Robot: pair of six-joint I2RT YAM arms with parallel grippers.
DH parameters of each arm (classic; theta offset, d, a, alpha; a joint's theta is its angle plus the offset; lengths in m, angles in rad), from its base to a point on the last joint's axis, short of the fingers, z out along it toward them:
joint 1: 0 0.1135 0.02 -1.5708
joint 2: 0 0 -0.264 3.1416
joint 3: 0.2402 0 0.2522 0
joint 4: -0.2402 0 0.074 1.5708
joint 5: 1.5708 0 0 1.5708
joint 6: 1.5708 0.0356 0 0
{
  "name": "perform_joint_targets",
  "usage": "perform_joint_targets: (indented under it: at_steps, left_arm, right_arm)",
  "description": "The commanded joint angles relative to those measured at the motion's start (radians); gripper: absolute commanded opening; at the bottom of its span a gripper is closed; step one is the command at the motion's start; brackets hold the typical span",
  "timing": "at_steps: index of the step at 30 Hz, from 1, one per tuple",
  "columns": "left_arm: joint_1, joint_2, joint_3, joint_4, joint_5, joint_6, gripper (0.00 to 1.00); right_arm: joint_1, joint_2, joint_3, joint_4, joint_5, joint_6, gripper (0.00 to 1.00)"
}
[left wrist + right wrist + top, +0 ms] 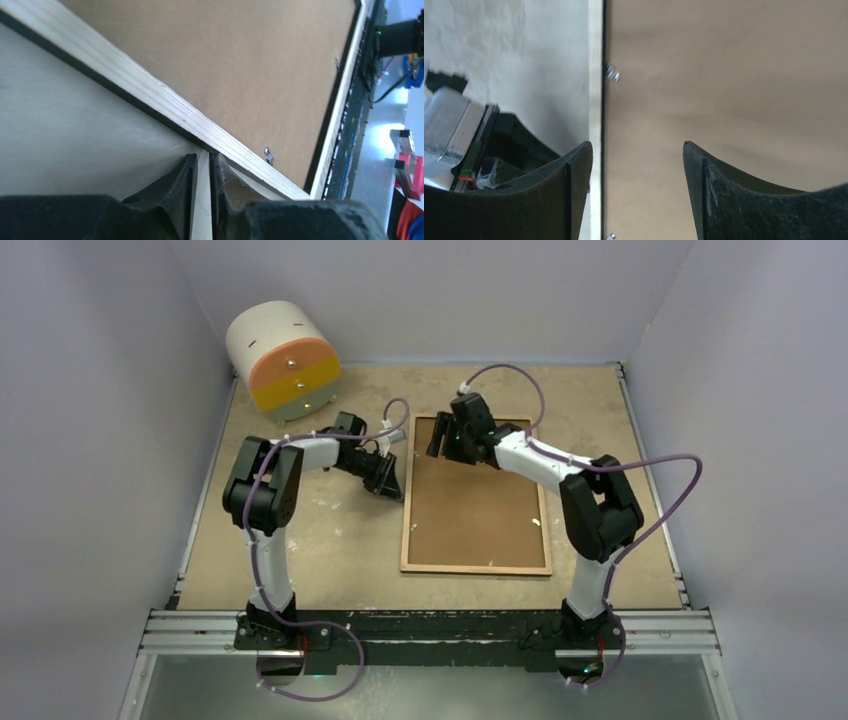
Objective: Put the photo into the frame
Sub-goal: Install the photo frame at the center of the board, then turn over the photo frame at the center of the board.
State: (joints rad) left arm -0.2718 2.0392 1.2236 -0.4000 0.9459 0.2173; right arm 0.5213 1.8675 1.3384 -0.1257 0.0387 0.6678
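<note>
The frame (pixel 475 568) lies face down on the table, its light-wood back rim (pixel 150 90) up, with the brown backing panel (pixel 475 510) filling it. The photo is hidden. My left gripper (pixel 392 485) sits low on the table against the frame's left edge. Its fingers (pixel 203 160) are shut to a thin slit, with nothing seen between them. My right gripper (pixel 440 440) hovers over the frame's far left corner. It stands open (pixel 637 150), both fingers above the panel (pixel 724 75).
A white cylinder with an orange and yellow face (pixel 283 360) lies at the back left. Small metal tabs (pixel 269 156) stick out of the rim's inner edge. A metal rail (pixel 430 625) runs along the table's near edge. Walls close in on three sides.
</note>
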Motion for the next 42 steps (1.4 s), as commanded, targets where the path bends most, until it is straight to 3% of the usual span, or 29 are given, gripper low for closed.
perform_joint_targets:
  at_steps: [1, 5, 9, 13, 16, 18, 22, 27, 37, 42]
  left_arm:
    - [-0.049, -0.062, -0.059, 0.072, 0.128, -0.007, 0.2]
    - [0.005, -0.112, -0.013, -0.098, 0.2, 0.142, 0.23]
    - [0.186, -0.157, 0.053, -0.27, 0.208, 0.253, 0.28]
    - [0.362, -0.211, 0.082, -0.452, 0.166, 0.415, 0.37]
    - [0.447, -0.254, 0.074, -0.549, 0.121, 0.505, 0.45]
    - [0.481, -0.281, 0.069, -0.608, 0.078, 0.556, 0.54]
    - [0.518, -0.341, 0.047, -0.626, 0.028, 0.585, 0.56]
    - [0.52, -0.417, 0.008, -0.531, -0.06, 0.505, 0.57]
    - [0.52, -0.466, -0.026, -0.487, -0.103, 0.462, 0.59]
    - [0.52, -0.459, -0.02, -0.471, -0.1, 0.427, 0.6]
  right_arm:
    - [0.089, -0.069, -0.033, -0.067, 0.052, -0.048, 0.68]
    - [0.204, -0.032, 0.019, -0.136, 0.129, -0.06, 0.66]
    - [0.275, 0.049, 0.102, -0.195, 0.227, -0.068, 0.61]
    - [0.313, 0.129, 0.183, -0.243, 0.279, -0.083, 0.57]
    - [0.337, 0.174, 0.224, -0.267, 0.318, -0.095, 0.55]
    - [0.345, 0.209, 0.262, -0.3, 0.352, -0.095, 0.5]
    - [0.377, 0.257, 0.313, -0.335, 0.416, -0.118, 0.43]
    - [0.414, 0.321, 0.395, -0.39, 0.488, -0.138, 0.34]
    - [0.427, 0.434, 0.518, -0.501, 0.555, -0.149, 0.23]
    - [0.432, 0.448, 0.564, -0.523, 0.566, -0.157, 0.02]
